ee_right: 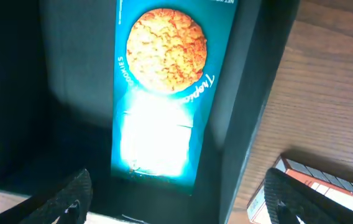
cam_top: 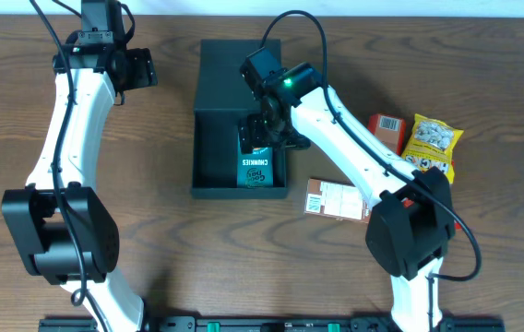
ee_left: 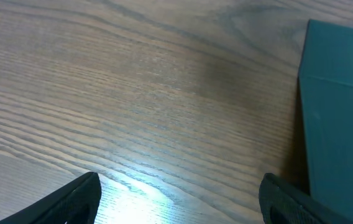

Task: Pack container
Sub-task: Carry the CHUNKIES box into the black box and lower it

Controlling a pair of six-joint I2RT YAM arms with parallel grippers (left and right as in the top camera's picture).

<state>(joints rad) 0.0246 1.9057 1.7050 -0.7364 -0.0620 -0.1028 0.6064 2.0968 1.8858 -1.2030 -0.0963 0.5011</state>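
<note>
The dark container (cam_top: 208, 148) lies open on the table with its flap lid (cam_top: 228, 74) folded back. A teal cookie pack (cam_top: 256, 164) lies flat inside it along the right wall; the right wrist view shows it (ee_right: 164, 87) with a cookie picture. My right gripper (cam_top: 267, 129) is open and empty, hovering above the pack inside the box (ee_right: 175, 199). My left gripper (cam_top: 142, 66) is open and empty over bare table left of the box; in the left wrist view (ee_left: 179, 199) a teal box side (ee_left: 341, 106) is at the right.
Right of the container lie a brown-and-white snack carton (cam_top: 336, 200), also in the right wrist view (ee_right: 325, 193), a red-orange carton (cam_top: 388, 129) and a yellow snack bag (cam_top: 432, 143). The right arm reaches over the container's right wall.
</note>
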